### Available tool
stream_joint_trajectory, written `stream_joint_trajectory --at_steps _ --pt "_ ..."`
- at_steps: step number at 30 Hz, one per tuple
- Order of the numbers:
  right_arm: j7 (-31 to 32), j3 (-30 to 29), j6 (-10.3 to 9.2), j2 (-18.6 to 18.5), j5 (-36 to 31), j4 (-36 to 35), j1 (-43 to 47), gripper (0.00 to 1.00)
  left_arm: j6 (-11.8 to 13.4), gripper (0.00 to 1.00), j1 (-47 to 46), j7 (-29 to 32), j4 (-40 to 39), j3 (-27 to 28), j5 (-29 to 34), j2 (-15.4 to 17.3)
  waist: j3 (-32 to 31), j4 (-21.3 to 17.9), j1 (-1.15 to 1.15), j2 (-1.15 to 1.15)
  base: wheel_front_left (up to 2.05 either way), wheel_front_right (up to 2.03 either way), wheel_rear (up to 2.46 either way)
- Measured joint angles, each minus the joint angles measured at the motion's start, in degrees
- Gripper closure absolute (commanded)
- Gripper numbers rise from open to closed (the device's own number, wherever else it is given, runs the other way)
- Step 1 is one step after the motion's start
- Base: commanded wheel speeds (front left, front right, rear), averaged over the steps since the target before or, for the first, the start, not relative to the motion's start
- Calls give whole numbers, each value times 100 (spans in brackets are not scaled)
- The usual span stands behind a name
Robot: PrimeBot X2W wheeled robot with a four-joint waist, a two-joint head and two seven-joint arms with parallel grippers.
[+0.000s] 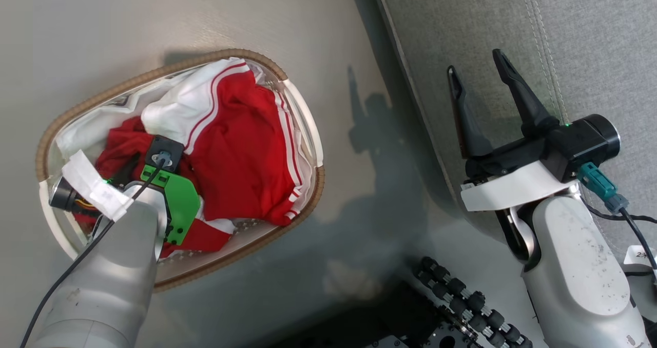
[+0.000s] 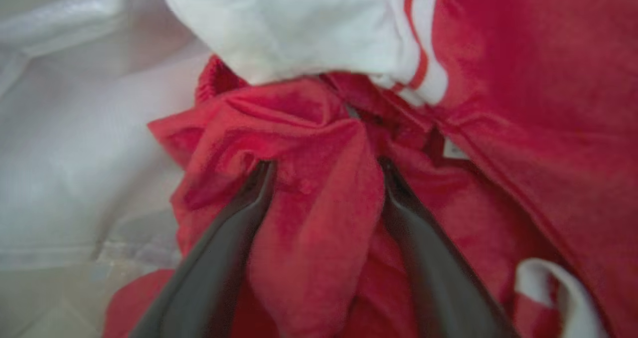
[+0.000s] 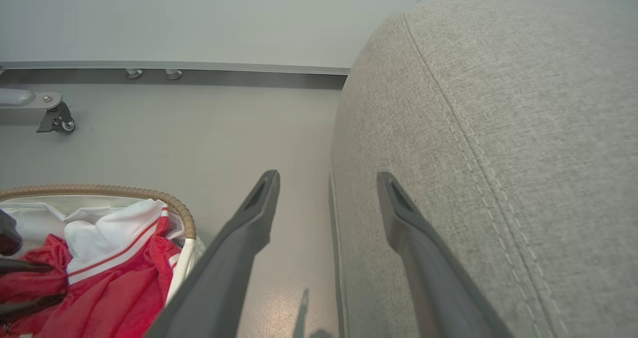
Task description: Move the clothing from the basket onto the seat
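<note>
The oval basket (image 1: 169,71) sits on the floor at the left, holding red clothing (image 1: 241,148) with white panels and striped trim. My left arm reaches down into it. In the left wrist view my left gripper (image 2: 324,166) is open, its two fingers pushed into the clothing (image 2: 319,218) with a fold of red cloth standing between them. The big grey seat (image 1: 590,40) lies at the right. My right gripper (image 1: 475,63) hovers open over the seat's near edge with nothing in it. The right wrist view shows that gripper (image 3: 327,177), the seat (image 3: 498,128) and the basket (image 3: 184,213).
The white glossy liner (image 2: 75,153) lines the basket under the garments. A strip of bare grey floor (image 1: 359,184) separates basket and seat. My base with black rollers (image 1: 462,296) sits at the bottom. A wheeled metal leg (image 3: 57,121) stands by the far wall.
</note>
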Motion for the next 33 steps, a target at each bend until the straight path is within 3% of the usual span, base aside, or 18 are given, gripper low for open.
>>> stream_joint_trajectory --at_steps 6,8,9,15,23,28,33 --pt "1 26 0 29 15 49 -23 0 111 0 37 332 19 -129 34 7 -23 -31 0 0 0 0 0" --pt "0 35 0 36 26 64 -36 0 118 76 76 406 20 -141 31 -2 -74 -25 0 0 0 0 0" --pt "1 43 0 40 29 77 -37 0 116 100 115 415 24 -147 21 -13 -108 -23 0 0 0 0 0" --pt "0 78 0 52 74 169 -35 0 68 100 399 229 32 -94 -199 -97 -397 -23 0 0 0 0 0" --pt "0 44 0 63 111 375 209 0 16 100 898 -620 35 107 -604 -335 -1092 5 -1 0 0 0 0" --pt "-1 4 0 51 110 488 428 0 -162 100 1140 -1122 -36 212 -846 -428 -1644 84 -1 0 0 0 0" --pt "-8 -91 0 -19 108 552 665 0 -260 100 1317 -1256 -485 267 -1070 -530 -2167 227 -1 0 0 0 0"
